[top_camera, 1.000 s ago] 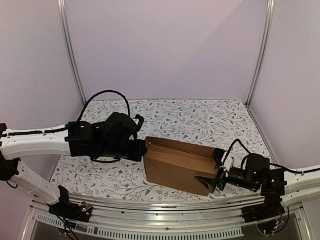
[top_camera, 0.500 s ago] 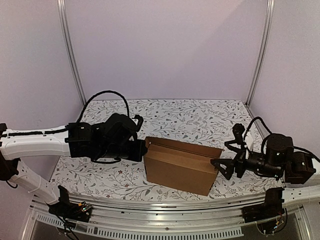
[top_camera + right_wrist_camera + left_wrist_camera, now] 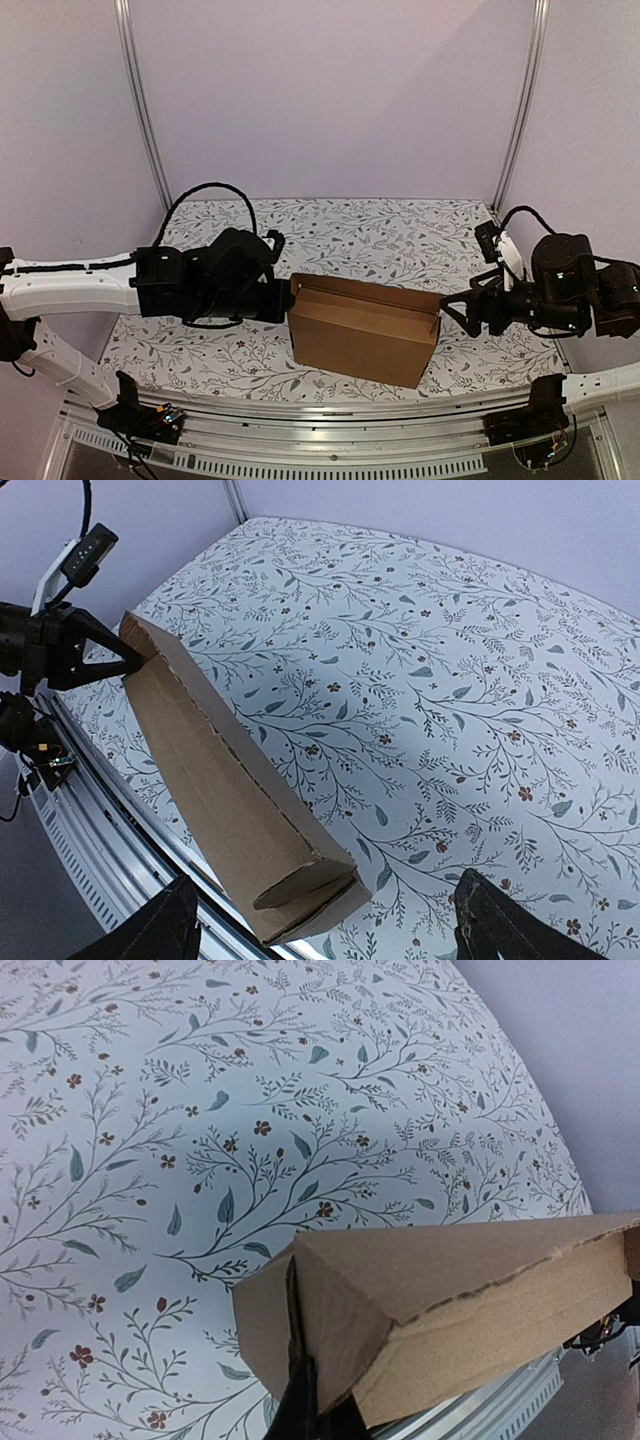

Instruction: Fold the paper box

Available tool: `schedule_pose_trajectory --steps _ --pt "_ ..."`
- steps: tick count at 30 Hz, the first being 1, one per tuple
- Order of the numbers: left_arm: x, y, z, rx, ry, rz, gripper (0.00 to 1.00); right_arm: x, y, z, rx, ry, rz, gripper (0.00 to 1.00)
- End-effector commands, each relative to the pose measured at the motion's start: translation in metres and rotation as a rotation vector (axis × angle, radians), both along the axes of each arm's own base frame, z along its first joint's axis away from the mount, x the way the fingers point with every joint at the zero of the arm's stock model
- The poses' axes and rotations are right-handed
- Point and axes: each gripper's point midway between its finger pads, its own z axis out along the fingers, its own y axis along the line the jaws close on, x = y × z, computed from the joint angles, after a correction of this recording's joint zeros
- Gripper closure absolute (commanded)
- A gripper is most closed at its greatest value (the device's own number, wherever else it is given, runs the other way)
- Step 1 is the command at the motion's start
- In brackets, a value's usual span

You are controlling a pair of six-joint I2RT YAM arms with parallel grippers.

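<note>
Plain brown corrugated cardboard box (image 3: 362, 335) was seen partly formed on floral-patterned desk (image 3: 350, 235), near front edge. Left end was clamped by left pincer (image 3: 287, 299). Right pincer (image 3: 452, 310) was spread wide, empty, just off right end. Step judged: right-end closing. Next move: flap to be pressed inward, left end steadied.

The right end effector (image 3: 450, 308) has lifted away from the paper box (image 3: 360, 338), swinging back and rightward.

The paper box (image 3: 365, 338) stands on the tabletop (image 3: 380, 235), nearer its front edge. The left gripper (image 3: 287, 300) touches the box's left end; the right gripper (image 3: 452, 310) lies just beyond its right end.
</note>
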Motion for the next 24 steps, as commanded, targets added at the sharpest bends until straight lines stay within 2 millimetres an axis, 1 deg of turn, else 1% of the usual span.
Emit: schedule_pose_trajectory --steps 1,4,15,24 --pt "-0.033 0.036 -0.07 0.241 0.165 -0.031 1.0 -0.001 -0.006 -0.02 -0.075 0.096 -0.065 0.16" --pt "-0.033 0.036 -0.069 0.239 0.163 -0.028 1.0 0.0 -0.001 -0.021 -0.069 0.122 -0.078 0.2" --pt "-0.033 0.037 -0.071 0.237 0.162 -0.025 1.0 0.006 0.013 -0.026 -0.08 0.163 -0.106 0.31" --pt "-0.032 0.038 -0.072 0.238 0.161 -0.023 1.0 0.004 0.011 -0.038 -0.137 0.178 -0.102 0.53"
